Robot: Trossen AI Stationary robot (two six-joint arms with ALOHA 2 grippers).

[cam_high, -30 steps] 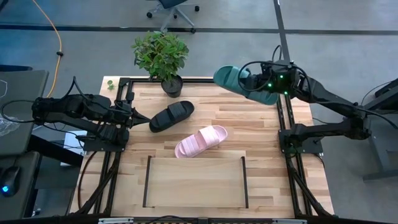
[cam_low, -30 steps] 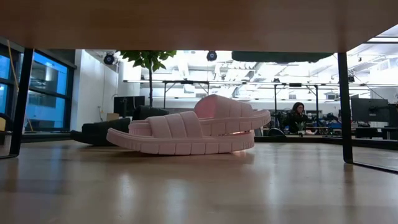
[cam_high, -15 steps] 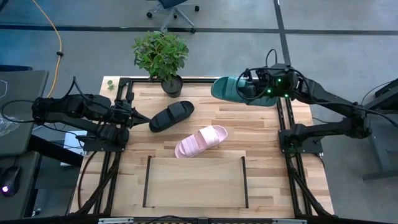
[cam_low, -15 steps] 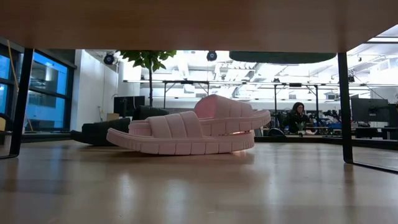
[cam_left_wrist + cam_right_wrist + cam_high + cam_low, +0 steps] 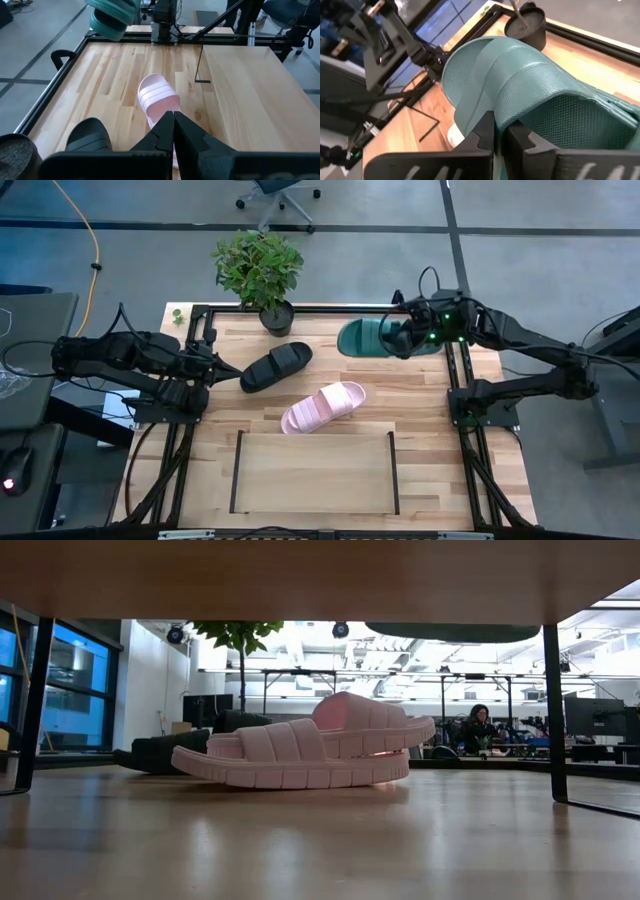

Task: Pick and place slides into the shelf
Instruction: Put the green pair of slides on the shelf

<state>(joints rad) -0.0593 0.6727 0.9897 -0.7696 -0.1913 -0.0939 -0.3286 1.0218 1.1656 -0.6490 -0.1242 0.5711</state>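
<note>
The teal-green slide (image 5: 372, 338) is in the air over the table's far right part, carried by my right gripper (image 5: 408, 338), which is shut on it; its dark underside (image 5: 452, 632) shows high in the low view. The black slide (image 5: 277, 365) rests sole-down at the centre-left. The pale pink slide (image 5: 323, 406) rests sole-down in the middle. The shelf (image 5: 315, 472), a light-wood panel between thin black rails, lies at the near side. My left gripper (image 5: 228, 371) is shut and touches nothing, just left of the black slide. My right gripper pinches the teal slide between its two fingers near its middle. The fingers come about level from the table's right and lie along the slide. The slide is lifted clear and reaches out on both sides of the fingers.
A potted plant (image 5: 260, 268) stands at the far edge, just behind the black slide. A black outer frame (image 5: 452, 380) runs along the table's sides. Bare wood lies between the pink slide and the right frame rail.
My right gripper has carried the teal slide toward the table's near edge and slightly left, still shut on it. The slide has turned from slanting to lying across the table, pointing left. The left arm and the other two slides have stayed put.
</note>
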